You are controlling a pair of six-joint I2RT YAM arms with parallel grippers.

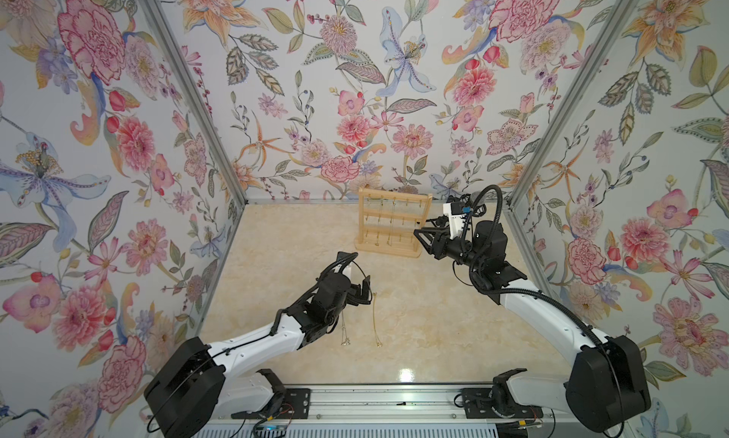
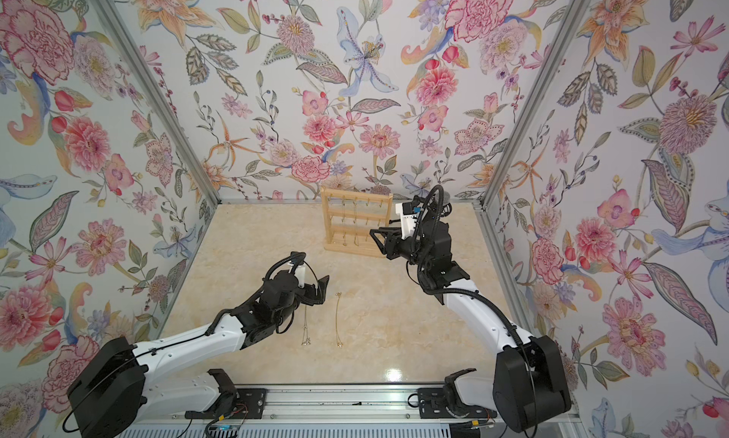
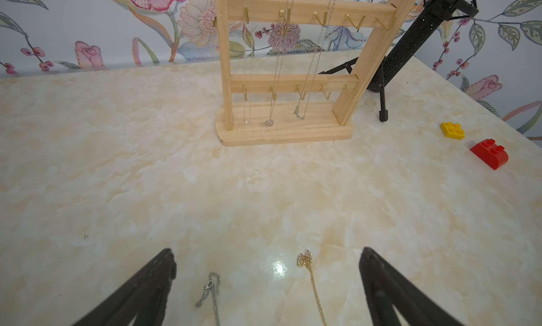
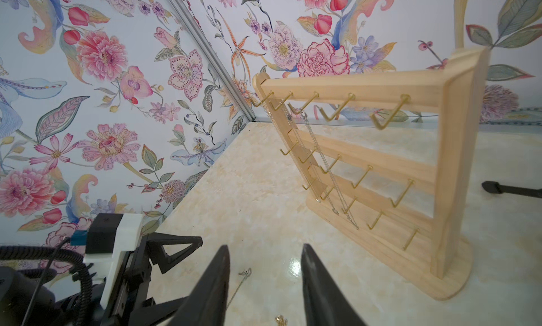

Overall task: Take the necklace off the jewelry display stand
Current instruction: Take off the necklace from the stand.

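Left gripper (image 3: pixel 267 251): jaws are spread fully wide and nothing is gripped. In the left wrist view the ends of 2 loose necklaces are seen on the table (image 3: pixel 117 163) between the spread fingers (image 3: pixel 158 280), a silver chain (image 3: pixel 209 289) and a gold chain (image 3: pixel 311 274). There is no contact between fingers and chains. In both top views the same 2 chains are seen laid out straight on the marble-pattern top beside the left arm, silver (image 1: pixel 345 329) nearer the arm, gold (image 1: pixel 374 317) just beyond it. Right gripper (image 4: pixel 264 246): jaws are partly apart, and a clear gap is seen between the 2 fingers with nothing held in it. It is raised in front of the jewelry display stand (image 1: pixel 394 227), near the end post, and is not touching the wood in the right wrist view. The stand is upright at the back of the table, close to the rear wall. 3 hanging necklaces (image 3: pixel 269 122) are recorded on it, draped from hooks on the top bar, with pendants reaching down to just above the base. Also noted near the stand: a black tripod (image 3: pixel 410 45) behind it, a yellow brick (image 3: pixel 453 130) and a red brick (image 3: pixel 489 157).
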